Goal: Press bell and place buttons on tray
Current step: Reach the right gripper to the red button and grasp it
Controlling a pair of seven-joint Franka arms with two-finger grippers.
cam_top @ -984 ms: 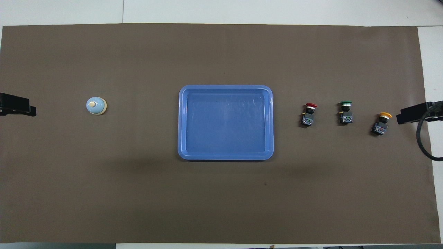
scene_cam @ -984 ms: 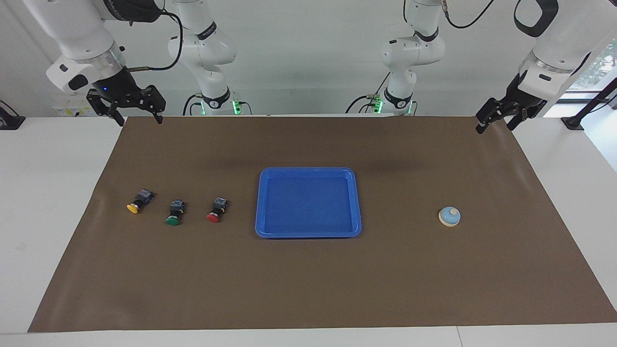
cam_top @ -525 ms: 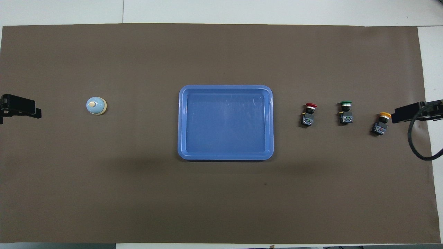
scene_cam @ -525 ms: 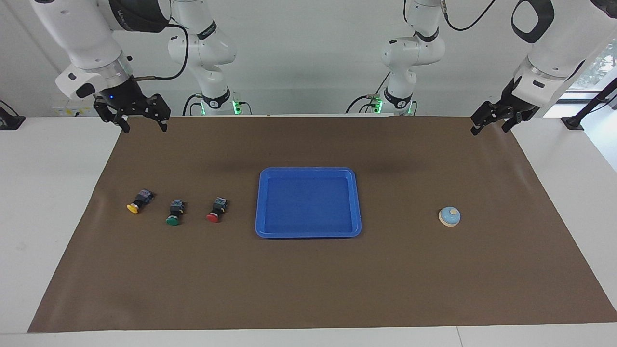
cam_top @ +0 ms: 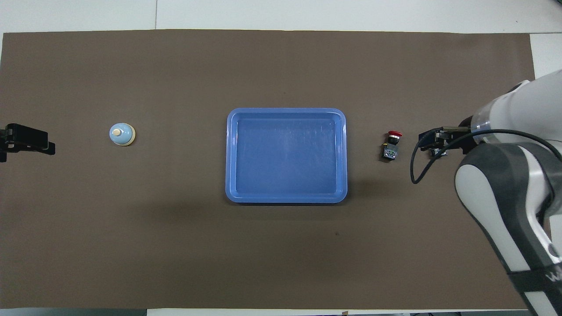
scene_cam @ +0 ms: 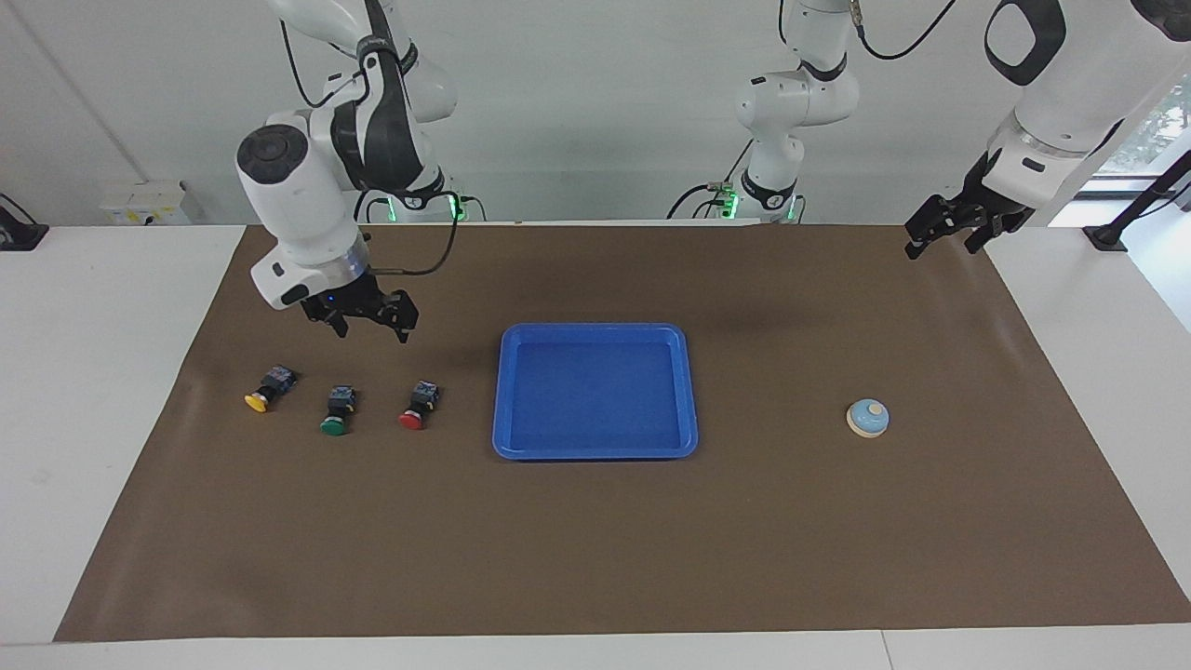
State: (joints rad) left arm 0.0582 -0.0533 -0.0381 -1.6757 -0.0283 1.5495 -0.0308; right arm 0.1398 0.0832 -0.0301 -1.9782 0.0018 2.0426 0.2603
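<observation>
- The three buttons are found lying on their sides on the brown mat, in a row at left of centre in the facing view: yellow button (scene_cam: 263, 390), green button (scene_cam: 338, 411), red button (scene_cam: 419, 406). Each has a black body and a round mushroom cap, the cap turned toward the lower edge of that frame.
- In the overhead view only the red button shows plainly, at right of centre; the other two are covered by the raised arm.
- The tray (scene_cam: 595, 451) is noted at mid-frame, beside the red button and apart from it: bright blue, shallow, raised rim, rounded corners, nothing in it.
- The bell (scene_cam: 867, 418) is placed at right of centre in the facing view, well apart from the tray: pale blue dome, cream knob, cream base rim, upright.
- The right gripper (scene_cam: 371, 322) is held in the air above the mat, over the ground just above the green and red buttons in the facing frame. Its fingers are spread and nothing is carried.
- The left gripper (scene_cam: 943, 228) is held at upper right of the facing frame, over the middle of the mat's short edge, jaws apart, empty, waiting.
- Step judged in hand: approach to a first button; no button is in the tray.
- Next move judged to require a descent over one black body, fingers set astride it, then closure.
</observation>
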